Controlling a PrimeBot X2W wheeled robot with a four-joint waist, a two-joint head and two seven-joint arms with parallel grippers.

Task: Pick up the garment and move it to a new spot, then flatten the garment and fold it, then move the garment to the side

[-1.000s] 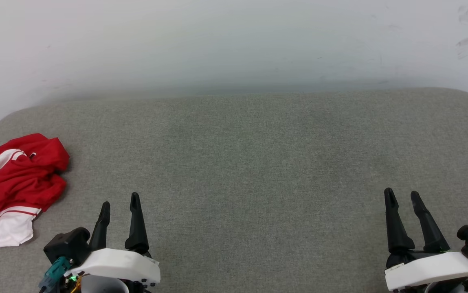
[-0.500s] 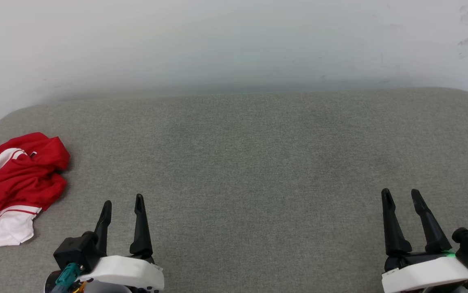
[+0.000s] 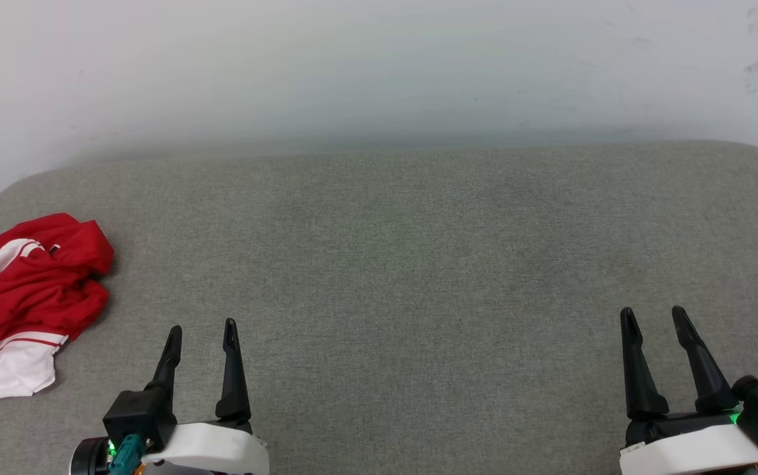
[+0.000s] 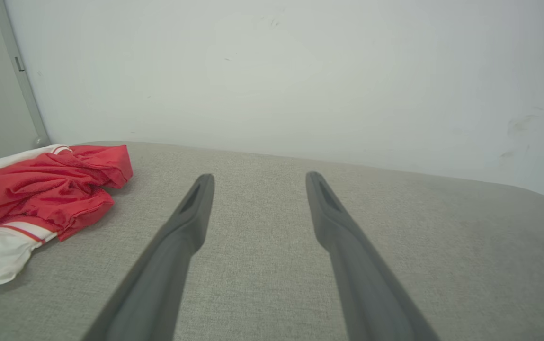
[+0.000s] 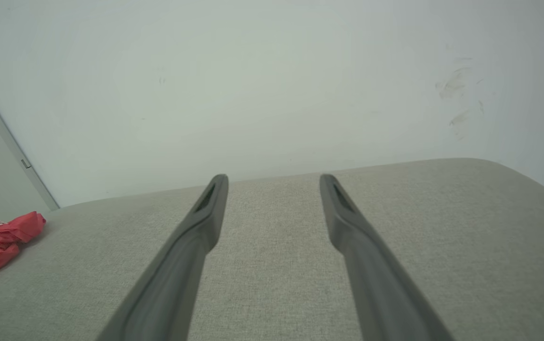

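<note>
Grey fabric worktop (image 3: pixel 405 264), pale wall behind: garment (image 3: pixel 29 290) crumpled at left edge, untouched; left gripper (image 3: pixel 202 328) and right gripper (image 3: pixel 652 311) both spread, empty; advise left reach, pinching a raised red fold.

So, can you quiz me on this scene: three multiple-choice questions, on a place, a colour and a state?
1. Where does the garment lie on the grey pad?
A) left edge
B) middle
C) right edge

2. What colours is the garment?
A) blue and yellow
B) red and white
C) all black

3. How does the left gripper stand?
A) shut on the garment
B) shut, empty
C) open, empty

Answers:
1 A: it lies crumpled at the pad's left edge.
2 B: red folds with white parts.
3 C: its jaws stand apart over bare pad, clear of the garment.
</note>
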